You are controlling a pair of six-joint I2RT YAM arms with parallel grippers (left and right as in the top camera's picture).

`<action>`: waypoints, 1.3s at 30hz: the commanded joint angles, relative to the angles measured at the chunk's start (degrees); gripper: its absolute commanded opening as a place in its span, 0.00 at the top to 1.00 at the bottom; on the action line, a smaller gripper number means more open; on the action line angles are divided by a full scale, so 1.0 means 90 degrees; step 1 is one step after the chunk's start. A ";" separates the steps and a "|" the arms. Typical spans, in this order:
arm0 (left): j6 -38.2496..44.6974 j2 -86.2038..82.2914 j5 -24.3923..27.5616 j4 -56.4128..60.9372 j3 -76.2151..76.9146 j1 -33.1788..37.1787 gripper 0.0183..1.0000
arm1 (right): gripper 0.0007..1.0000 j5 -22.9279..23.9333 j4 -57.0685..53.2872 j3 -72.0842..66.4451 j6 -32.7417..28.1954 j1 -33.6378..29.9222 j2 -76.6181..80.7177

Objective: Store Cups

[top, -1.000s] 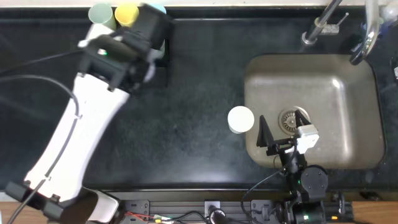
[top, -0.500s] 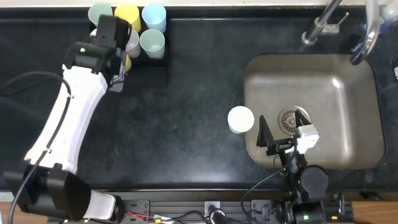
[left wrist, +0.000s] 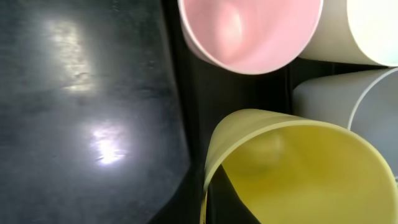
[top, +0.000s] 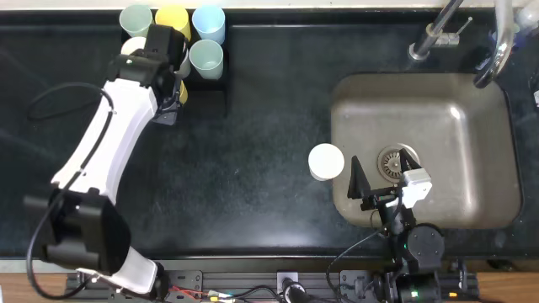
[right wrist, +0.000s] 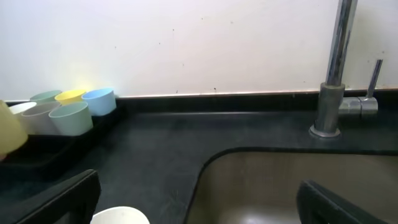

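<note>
Yellow cup (left wrist: 298, 174) sits tilted in my left pincer (top: 174, 82), which is closed on its rim over the black tray (top: 215, 97), beside the stored cups (top: 206, 57). Further right, a white cup (top: 326, 162) stands on the counter by the sink (top: 472, 109), where my right pincer (top: 364, 189) hangs wide open, empty.

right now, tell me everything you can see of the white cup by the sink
The white cup is round, plain and matte, plastic by the look, a pale disc from above; mouth up or down cannot be told. It stands alone on the black counter just outside the rim of the sink. Nothing touches it; the open right gripper is close beside it.
</note>
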 commanded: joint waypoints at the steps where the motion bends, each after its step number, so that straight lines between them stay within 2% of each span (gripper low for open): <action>1: 0.0068 0.0202 -0.0078 0.0214 -0.0049 0.0036 0.98 | 0.00 0.0049 0.0034 -0.0087 0.0022 0.0010 -0.0032; 39: 0.0073 0.0648 -0.0304 0.0121 -0.0051 0.0267 0.97 | 0.00 0.0049 0.0034 -0.0087 0.0022 0.0010 -0.0032</action>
